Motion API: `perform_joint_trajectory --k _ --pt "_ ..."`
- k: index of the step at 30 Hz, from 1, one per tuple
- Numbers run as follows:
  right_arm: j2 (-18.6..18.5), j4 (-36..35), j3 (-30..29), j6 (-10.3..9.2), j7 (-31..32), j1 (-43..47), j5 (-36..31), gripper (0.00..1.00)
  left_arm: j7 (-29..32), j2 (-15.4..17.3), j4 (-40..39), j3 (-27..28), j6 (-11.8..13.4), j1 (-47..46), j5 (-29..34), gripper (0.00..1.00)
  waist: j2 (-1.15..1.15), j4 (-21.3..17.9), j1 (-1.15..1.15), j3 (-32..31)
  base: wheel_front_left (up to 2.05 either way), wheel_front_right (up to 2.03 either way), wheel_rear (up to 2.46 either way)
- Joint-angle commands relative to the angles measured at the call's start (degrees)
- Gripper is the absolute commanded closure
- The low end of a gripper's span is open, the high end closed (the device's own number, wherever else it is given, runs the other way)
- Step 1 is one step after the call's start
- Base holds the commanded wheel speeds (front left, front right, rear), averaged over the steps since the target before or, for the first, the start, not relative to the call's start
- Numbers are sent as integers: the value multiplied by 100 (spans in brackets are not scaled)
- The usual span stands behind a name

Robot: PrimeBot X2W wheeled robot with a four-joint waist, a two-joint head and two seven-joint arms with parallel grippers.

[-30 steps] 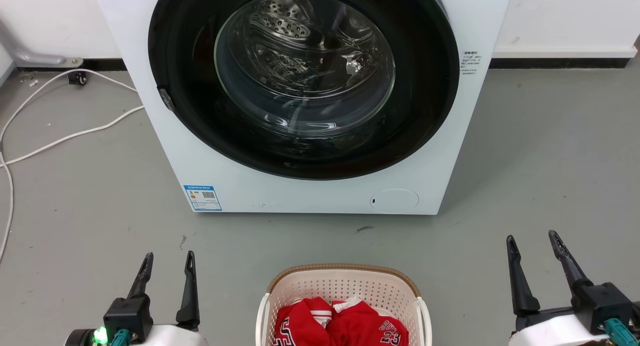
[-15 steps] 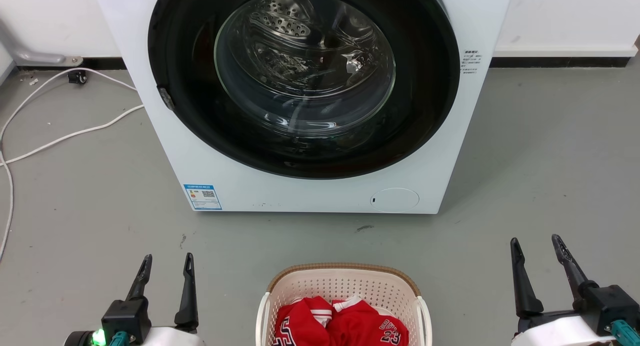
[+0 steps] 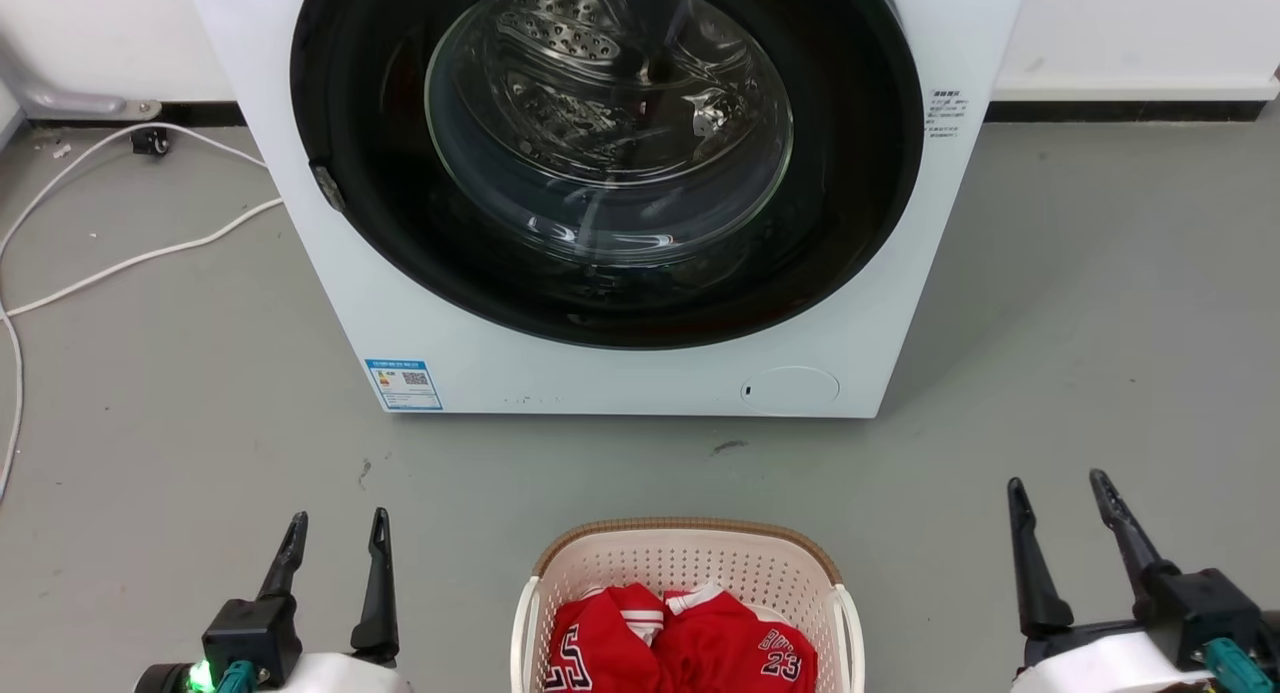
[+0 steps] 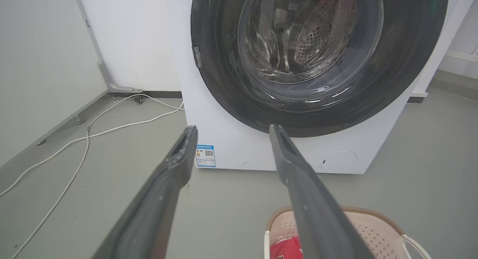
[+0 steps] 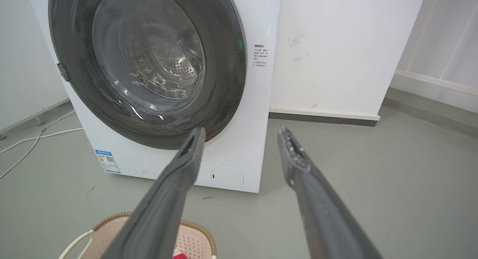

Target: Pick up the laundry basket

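The laundry basket (image 3: 690, 568), cream with perforated walls, a brown woven rim and white side handles, stands on the grey floor at the bottom centre of the head view. Red clothes (image 3: 680, 643) lie inside it. My left gripper (image 3: 337, 521) hangs open to the basket's left, well apart from it. My right gripper (image 3: 1058, 485) is open further off on the basket's right. The left wrist view has the basket (image 4: 373, 223) at the lower right, past my open gripper (image 4: 231, 129). In the right wrist view the basket (image 5: 198, 233) sits at the bottom left below my open gripper (image 5: 241, 131).
A white front-loading washing machine (image 3: 620, 373) with a dark round door stands just beyond the basket. White cables (image 3: 130, 263) trail over the floor at the left. A white wall (image 5: 336, 64) runs behind the machine.
The whole head view has shifted slightly, so the machine and basket sit a little higher in the picture. Both grippers stay open, and the right one has drifted slightly left.
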Motion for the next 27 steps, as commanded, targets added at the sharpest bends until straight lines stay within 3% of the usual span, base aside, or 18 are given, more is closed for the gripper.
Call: perform_joint_trajectory --k 1,8,18,27 --pt "-19 56 47 -2 -14 -72 -70 0 -14 -5 77 -14 -22 -86 -57 0 0 -9 0 40 0 0 0" --pt "-16 634 172 -3 -14 -523 -359 0 -14 21 774 -149 -108 -581 -51 0 0 -72 0 433 0 0 0" --pt "-17 2339 549 -3 -13 -1687 -634 0 -14 326 2509 -473 -162 -1833 -153 0 0 -228 0 1389 0 0 0" --pt "-13 3913 878 -3 -14 -2776 -776 0 26 545 4140 -1262 -172 -3009 -971 0 0 -339 0 2185 0 0 0"
